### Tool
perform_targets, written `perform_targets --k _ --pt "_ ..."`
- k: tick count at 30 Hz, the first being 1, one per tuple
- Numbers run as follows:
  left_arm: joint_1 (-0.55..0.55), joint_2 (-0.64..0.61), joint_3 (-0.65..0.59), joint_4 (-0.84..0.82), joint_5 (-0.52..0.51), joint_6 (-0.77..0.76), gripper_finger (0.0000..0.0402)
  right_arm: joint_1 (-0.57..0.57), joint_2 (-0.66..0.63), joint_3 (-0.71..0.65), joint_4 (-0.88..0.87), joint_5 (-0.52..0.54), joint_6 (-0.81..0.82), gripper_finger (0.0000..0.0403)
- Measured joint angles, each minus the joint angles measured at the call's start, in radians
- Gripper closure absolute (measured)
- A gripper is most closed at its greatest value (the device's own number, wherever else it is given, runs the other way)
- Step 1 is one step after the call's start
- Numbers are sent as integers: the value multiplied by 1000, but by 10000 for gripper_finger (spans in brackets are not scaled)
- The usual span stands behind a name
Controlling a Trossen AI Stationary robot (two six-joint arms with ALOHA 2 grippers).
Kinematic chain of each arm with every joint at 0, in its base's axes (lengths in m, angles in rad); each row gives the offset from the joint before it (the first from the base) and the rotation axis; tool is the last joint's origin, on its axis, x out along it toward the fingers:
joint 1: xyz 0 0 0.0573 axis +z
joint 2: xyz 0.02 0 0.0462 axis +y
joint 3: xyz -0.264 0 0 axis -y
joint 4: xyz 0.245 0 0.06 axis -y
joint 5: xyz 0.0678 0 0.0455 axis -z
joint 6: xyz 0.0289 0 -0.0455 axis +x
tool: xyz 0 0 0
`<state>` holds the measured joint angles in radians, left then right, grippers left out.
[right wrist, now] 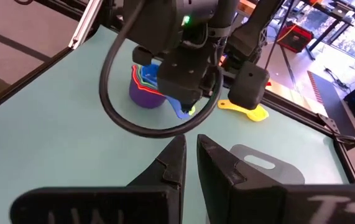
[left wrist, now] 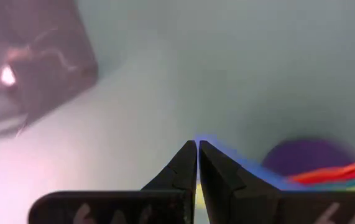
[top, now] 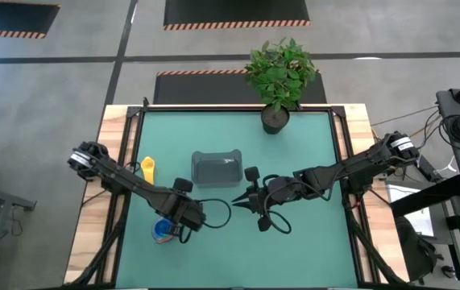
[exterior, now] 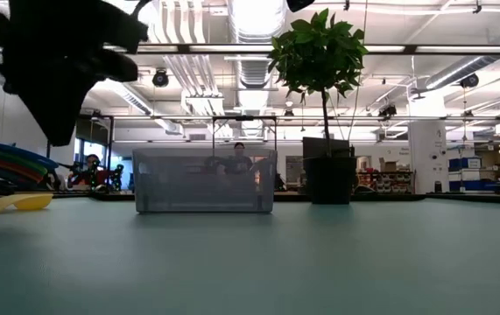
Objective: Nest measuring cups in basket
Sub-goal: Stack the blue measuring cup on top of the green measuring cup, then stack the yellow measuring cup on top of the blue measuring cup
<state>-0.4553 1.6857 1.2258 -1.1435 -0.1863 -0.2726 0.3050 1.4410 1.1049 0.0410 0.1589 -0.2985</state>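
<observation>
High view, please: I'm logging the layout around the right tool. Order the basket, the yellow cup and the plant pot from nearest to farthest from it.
Measured from the right tool, near the mat's middle:
1. Basket, just behind it and slightly left.
2. Yellow cup, far left, beyond the basket.
3. Plant pot, at the back edge, about as far as the yellow cup; too close to call.

My high camera looks straight down on the whole counter (top: 310, 242). The low one sits at counter height, facing level toward the basket (exterior: 204, 180) and the room; both share it with the potted plant (top: 279, 76). Each wrist camera peers close past its own claw.
</observation>
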Motion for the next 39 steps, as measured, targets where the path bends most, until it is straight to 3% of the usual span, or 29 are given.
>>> perform_targets --k 6,13,31,39 --pt "-5 -2 -9 100 94 2 402 0 0 0 0 0 1 377" --pt "-3 6 -68 85 92 0 402 0 0 0 -5 0 3 377" --pt "-5 -20 -27 -25 55 -47 402 -1 0 0 -5 1 3 377" --pt "-6 -200 -18 -51 44 -79 402 0 0 0 -8 0 3 377"
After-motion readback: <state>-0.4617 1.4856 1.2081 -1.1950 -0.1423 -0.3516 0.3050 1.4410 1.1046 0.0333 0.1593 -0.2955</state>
